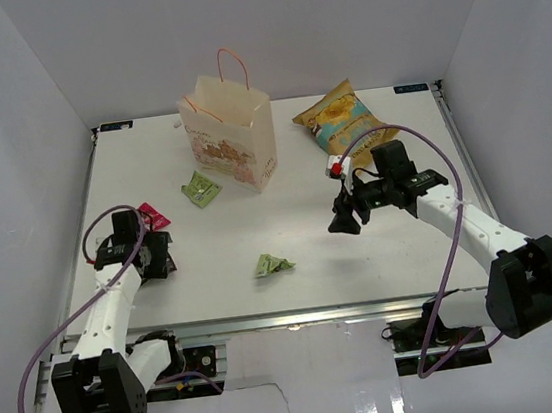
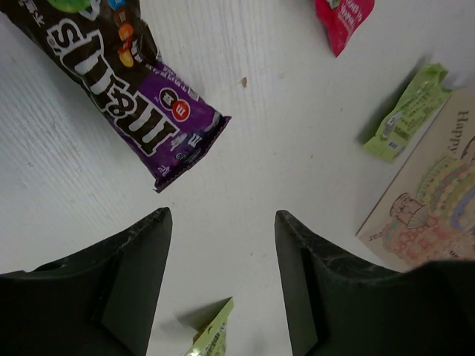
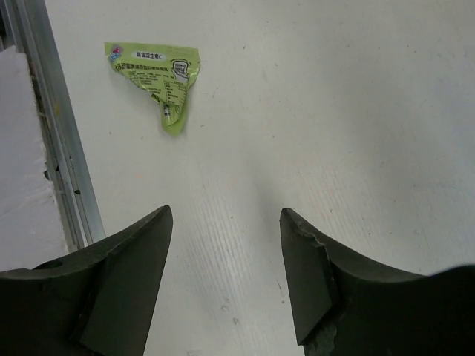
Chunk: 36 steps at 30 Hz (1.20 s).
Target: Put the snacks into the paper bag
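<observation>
- White tabletop (image 1: 317,292) with pale walls (image 1: 29,86) on three sides. All stock lies loose on it, and I see none inside the bag.
- Item, purple packet (image 2: 126,81): near left, lying flat just ahead of my left fingers. I judge it light, slick film with loose sweets shifting inside. Best taken across the narrow width near the middle, not by the sealed end.
- Item, red packet (image 1: 153,215): left, just beyond the purple one. Small and thin, it lies flat, so I would take it at an edge.
- Item, far green packet (image 1: 199,189): just beside the bag's left foot. Light and crinkly.
- Item, near green packet (image 1: 272,264): mid-table, toward the near rail (image 3: 52,126). It is crumpled, so a raised fold should give a pinch.
- Item, crisp bag (image 1: 341,118): far right. Puffy, with contents likely brittle. I would hold it lightly by a seam and put it in end first.
- Container, paper bag (image 1: 230,132): far centre, upright, orange cord handles (image 1: 231,66) up. Thin paper, likely to slide or tip if nudged.
- Left gripper (image 2: 221,215): fingers parted, empty, low over the table.
- Right gripper (image 3: 226,213): fingers parted, nothing between them, over bare table right of centre.
</observation>
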Each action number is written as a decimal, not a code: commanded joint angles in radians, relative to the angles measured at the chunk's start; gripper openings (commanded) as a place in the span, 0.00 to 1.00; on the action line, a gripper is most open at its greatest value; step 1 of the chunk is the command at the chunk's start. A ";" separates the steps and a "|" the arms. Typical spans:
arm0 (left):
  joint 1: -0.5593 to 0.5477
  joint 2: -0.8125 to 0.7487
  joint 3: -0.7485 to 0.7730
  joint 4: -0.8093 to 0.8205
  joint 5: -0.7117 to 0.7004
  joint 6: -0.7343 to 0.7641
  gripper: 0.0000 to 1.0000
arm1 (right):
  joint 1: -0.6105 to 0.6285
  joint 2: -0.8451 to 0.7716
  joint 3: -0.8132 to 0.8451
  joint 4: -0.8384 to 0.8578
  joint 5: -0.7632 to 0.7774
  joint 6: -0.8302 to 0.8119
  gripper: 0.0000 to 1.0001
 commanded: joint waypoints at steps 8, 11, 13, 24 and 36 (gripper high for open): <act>0.201 0.098 0.049 -0.079 -0.004 -0.024 0.68 | -0.024 -0.052 -0.010 0.020 -0.032 -0.062 0.66; 0.229 0.121 0.044 -0.070 -0.013 -0.015 0.67 | -0.027 -0.046 -0.009 0.020 -0.032 -0.060 0.66; 0.240 0.137 0.044 -0.062 -0.017 -0.009 0.67 | -0.029 -0.046 -0.012 0.020 -0.032 -0.060 0.67; 0.315 0.295 0.035 0.033 -0.005 0.065 0.63 | -0.035 -0.043 -0.018 0.018 -0.032 -0.055 0.67; 0.341 0.319 0.057 0.119 0.117 0.162 0.23 | -0.052 -0.057 -0.021 0.001 -0.023 -0.065 0.67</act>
